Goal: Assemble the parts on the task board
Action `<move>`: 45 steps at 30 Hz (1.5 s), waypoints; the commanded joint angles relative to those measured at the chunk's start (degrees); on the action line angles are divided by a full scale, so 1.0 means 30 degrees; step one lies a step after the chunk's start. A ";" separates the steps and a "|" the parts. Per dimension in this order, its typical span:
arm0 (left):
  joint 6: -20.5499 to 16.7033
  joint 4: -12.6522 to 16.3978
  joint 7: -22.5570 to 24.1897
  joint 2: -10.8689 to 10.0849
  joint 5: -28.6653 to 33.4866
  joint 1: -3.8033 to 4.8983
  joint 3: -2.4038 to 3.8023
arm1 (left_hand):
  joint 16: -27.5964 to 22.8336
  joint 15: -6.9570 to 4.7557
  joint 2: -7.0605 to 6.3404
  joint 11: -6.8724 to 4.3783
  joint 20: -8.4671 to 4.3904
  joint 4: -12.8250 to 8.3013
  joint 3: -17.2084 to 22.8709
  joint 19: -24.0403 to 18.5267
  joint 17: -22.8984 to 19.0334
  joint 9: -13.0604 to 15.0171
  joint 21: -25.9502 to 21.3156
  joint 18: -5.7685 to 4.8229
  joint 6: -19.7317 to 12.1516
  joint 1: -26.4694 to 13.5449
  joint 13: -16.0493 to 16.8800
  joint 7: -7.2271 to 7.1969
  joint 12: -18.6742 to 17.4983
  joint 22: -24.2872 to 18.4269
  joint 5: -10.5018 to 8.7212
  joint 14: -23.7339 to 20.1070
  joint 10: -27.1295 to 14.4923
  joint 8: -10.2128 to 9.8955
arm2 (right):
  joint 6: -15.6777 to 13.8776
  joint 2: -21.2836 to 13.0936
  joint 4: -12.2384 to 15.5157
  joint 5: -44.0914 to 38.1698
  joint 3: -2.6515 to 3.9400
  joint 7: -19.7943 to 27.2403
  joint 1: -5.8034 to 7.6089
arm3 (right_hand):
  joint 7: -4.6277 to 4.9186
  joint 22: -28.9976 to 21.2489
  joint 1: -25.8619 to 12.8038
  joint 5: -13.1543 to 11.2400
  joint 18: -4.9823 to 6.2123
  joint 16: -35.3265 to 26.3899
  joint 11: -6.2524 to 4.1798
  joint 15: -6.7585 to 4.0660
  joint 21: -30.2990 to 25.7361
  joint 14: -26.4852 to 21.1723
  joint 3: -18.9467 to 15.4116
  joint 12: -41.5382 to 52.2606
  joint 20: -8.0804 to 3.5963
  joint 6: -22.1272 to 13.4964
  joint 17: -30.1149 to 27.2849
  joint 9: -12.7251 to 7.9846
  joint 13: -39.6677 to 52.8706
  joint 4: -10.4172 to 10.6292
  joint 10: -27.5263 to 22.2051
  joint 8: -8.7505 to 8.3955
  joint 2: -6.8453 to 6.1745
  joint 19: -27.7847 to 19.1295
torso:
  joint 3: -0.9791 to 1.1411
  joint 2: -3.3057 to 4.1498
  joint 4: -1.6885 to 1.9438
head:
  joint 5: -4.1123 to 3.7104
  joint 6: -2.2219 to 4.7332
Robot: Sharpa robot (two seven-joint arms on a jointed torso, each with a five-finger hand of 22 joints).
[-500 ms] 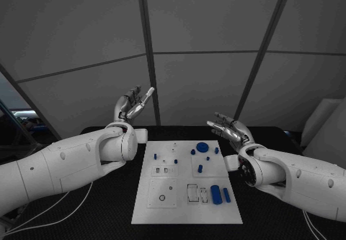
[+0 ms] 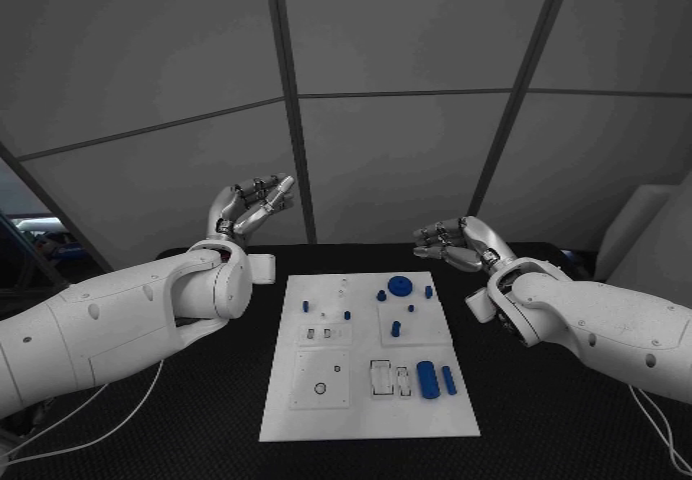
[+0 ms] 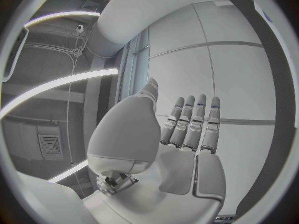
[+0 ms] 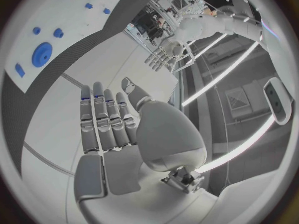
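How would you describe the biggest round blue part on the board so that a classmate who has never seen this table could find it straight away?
Start at the white task board in the middle of the black table. Go to its far edge, on the side of the robot's right hand. There lies the round blue disc, wider and flatter than the small blue pegs beside it.

A black table (image 2: 173, 440) with a dark, finely textured top, and behind it a wall of large grey panels (image 2: 389, 170) joined by dark seams
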 commanded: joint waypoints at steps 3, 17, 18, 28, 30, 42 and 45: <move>0.2171 0.0828 -0.0496 -0.0640 -0.1183 0.0011 0.0011 | 0.0943 -0.1042 0.0706 -0.0550 -0.0647 -0.1302 -0.0051 0.4860 0.0337 -0.0004 0.1488 0.1044 0.4170 0.1026 -0.0209 0.0531 0.0348 0.0402 0.0092 0.5193 0.4980 0.0491 | 0.1393 0.0202 -0.0605 -0.6873 0.0012 -0.1692 0.0494 | -0.0705 0.2034 0.0223 0.0789 0.0359 0.2036 -0.1066 -0.1807 0.4147 0.6430 0.0641 -0.0529 -0.1863 0.3068 0.1582 -0.0068 0.0025 -0.0078 0.3664 0.0013 -0.0647 0.4221 | 0.0054 0.0346 -0.0154 | 0.0052 0.0081; 0.3123 0.3633 -0.0999 -0.2393 -0.1128 0.0006 0.0012 | 0.0458 -0.1009 0.0722 -0.0482 -0.0626 -0.1484 -0.0491 0.5037 0.0193 -0.0295 0.1177 0.1019 0.4280 0.0671 -0.0372 0.0584 -0.0300 0.0122 0.0089 0.5382 0.5079 0.0028 | 0.4026 0.2274 -0.2690 -1.5481 0.0006 -0.5754 0.2346 | -0.1091 0.4475 -0.1128 0.1393 0.0339 0.7414 -0.1413 -0.2167 0.8361 0.8201 0.1781 -0.1616 -0.2623 0.3913 0.6037 -0.0092 0.0044 0.0041 0.4315 -0.1203 -0.1640 0.5106 | -0.0013 0.1641 -0.0006 | -0.0124 0.0321; 0.3132 0.3770 -0.1013 -0.2457 -0.1105 0.0006 0.0013 | 0.0425 -0.1003 0.0722 -0.0475 -0.0622 -0.1504 -0.0519 0.5040 0.0183 -0.0313 0.1153 0.1018 0.4274 0.0662 -0.0375 0.0586 -0.0346 0.0102 0.0089 0.5385 0.5070 -0.0006 | 0.4079 0.2371 -0.2710 -1.5844 0.0005 -0.5933 0.2379 | -0.1086 0.4516 -0.1162 0.1385 0.0347 0.7510 -0.1424 -0.2152 0.8424 0.8120 0.1848 -0.1606 -0.2612 0.3928 0.6138 -0.0088 0.0050 0.0050 0.4293 -0.1243 -0.1674 0.5042 | -0.0028 0.1739 0.0010 | -0.0133 0.0351; 0.3196 0.5104 -0.1133 -0.3084 -0.1010 0.0009 0.0025 | 0.0178 -0.0970 0.0740 -0.0441 -0.0595 -0.1658 -0.0719 0.5090 0.0114 -0.0427 0.0996 0.1018 0.4221 0.0587 -0.0384 0.0590 -0.0679 -0.0034 0.0089 0.5408 0.4999 -0.0261 | 0.4495 0.2944 -0.2435 -1.8939 -0.0001 -0.7386 0.2555 | -0.1257 0.4962 -0.1502 0.1196 0.0380 0.9883 -0.1359 -0.2049 0.9231 0.8232 0.2313 -0.1618 -0.2495 0.3562 0.8400 -0.0120 0.0036 0.0177 0.3392 -0.1626 -0.2221 0.4995 | -0.0164 0.2828 0.0076 | -0.0284 0.0396; 0.3206 0.5269 -0.1137 -0.3179 -0.1007 0.0009 0.0032 | 0.0116 -0.0958 0.0745 -0.0428 -0.0589 -0.1690 -0.0765 0.5112 0.0096 -0.0445 0.0969 0.1018 0.4204 0.0565 -0.0383 0.0600 -0.0752 -0.0060 0.0089 0.5396 0.4979 -0.0317 | 0.4654 0.2988 -0.2317 -1.9328 -0.0001 -0.7556 0.2564 | -0.1379 0.5078 -0.1568 0.1085 0.0386 1.1117 -0.1318 -0.2003 0.9468 0.8346 0.2322 -0.1603 -0.2453 0.3347 0.9666 -0.0122 0.0051 0.0269 0.3051 -0.1628 -0.2377 0.5055 | -0.0192 0.2991 0.0075 | -0.0278 0.0427; 0.3203 0.5468 -0.1098 -0.3351 -0.1002 0.0011 0.0067 | -0.0058 -0.0927 0.0785 -0.0395 -0.0573 -0.1791 -0.0871 0.5191 0.0046 -0.0477 0.0906 0.1018 0.4172 0.0526 -0.0381 0.0632 -0.0943 -0.0128 0.0090 0.5359 0.4937 -0.0467 | 0.5520 0.3152 -0.1869 -2.0105 -0.0008 -0.7879 0.2572 | -0.1712 0.5343 -0.1476 0.0918 0.0387 1.4034 -0.1087 -0.1841 1.0055 0.8317 0.2048 -0.1572 -0.2262 0.2805 1.2595 -0.0102 0.0108 0.0693 0.1957 -0.1611 -0.2651 0.5107 | -0.0182 0.3332 0.0120 | -0.0254 0.0329; 0.3209 0.5497 -0.1092 -0.3370 -0.1002 0.0011 0.0072 | -0.0058 -0.0927 0.0785 -0.0395 -0.0573 -0.1791 -0.0871 0.5191 0.0046 -0.0477 0.0906 0.1018 0.4172 0.0526 -0.0381 0.0632 -0.0943 -0.0128 0.0090 0.5359 0.4937 -0.0467 | 0.5692 0.3180 -0.1693 -2.0140 -0.0008 -0.7849 0.2573 | -0.1721 0.5413 -0.1426 0.0921 0.0394 1.4874 -0.1090 -0.1837 1.0214 0.8404 0.2021 -0.1524 -0.2249 0.2808 1.3498 -0.0087 0.0138 0.0796 0.1962 -0.1592 -0.2622 0.5167 | -0.0212 0.3350 0.0150 | -0.0227 0.0283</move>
